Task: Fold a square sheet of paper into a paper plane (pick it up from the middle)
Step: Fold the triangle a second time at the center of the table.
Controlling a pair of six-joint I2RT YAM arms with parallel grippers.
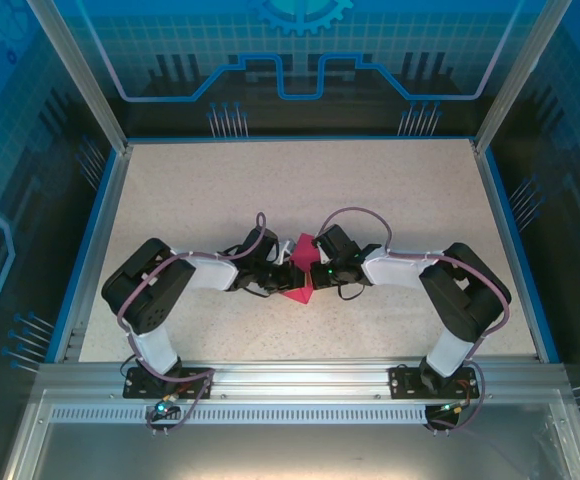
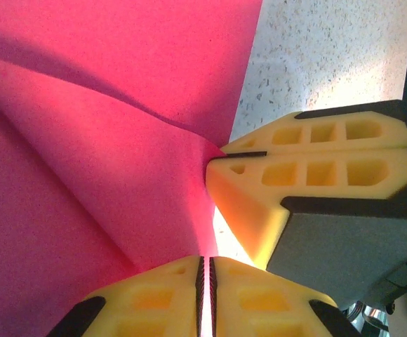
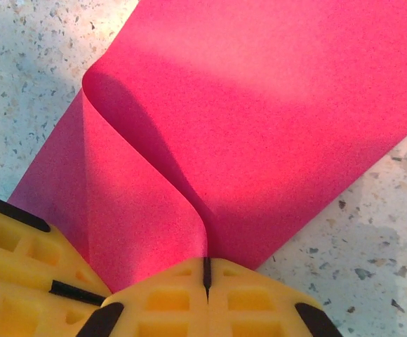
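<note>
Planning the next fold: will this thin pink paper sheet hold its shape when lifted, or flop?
Likely floppy: the thin magenta-pink sheet of paper bulges in a soft loop between the right gripper and left gripper, both pinched on it. Probably light and easily creased: a sharp ridge runs into the pinch.

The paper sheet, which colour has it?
The paper sheet is plain magenta-pink; best in right wrist view.

A speckled beige tabletop (image 1: 300,190) edged in blue — ringed by blue circuit-patterned panels (image 1: 300,60) and aluminium posts (image 1: 75,70).
</note>
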